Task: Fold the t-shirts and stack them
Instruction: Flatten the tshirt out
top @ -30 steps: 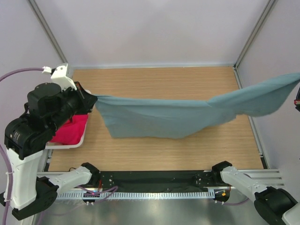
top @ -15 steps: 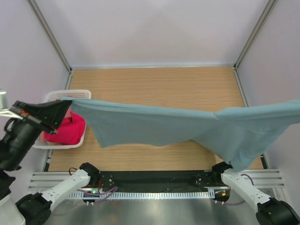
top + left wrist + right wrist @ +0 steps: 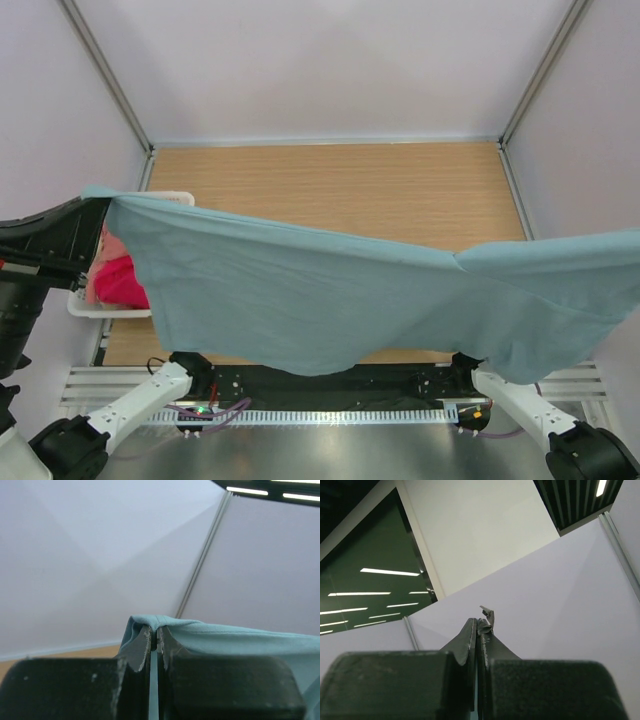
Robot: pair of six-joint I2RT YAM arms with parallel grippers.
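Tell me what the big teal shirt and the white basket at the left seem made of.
The teal shirt: soft matte cloth, probably cotton jersey; it sags and ripples where it hangs. The white basket: smooth rigid rim, likely moulded plastic, though mostly hidden by the shirt.

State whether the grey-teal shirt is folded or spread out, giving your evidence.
Spread out. The grey-teal shirt hangs stretched in the air, one edge pinched in the left hand, another in the right hand.

teal t-shirt (image 3: 300,300) lifted higher, pulled wider, more cloth unfurled
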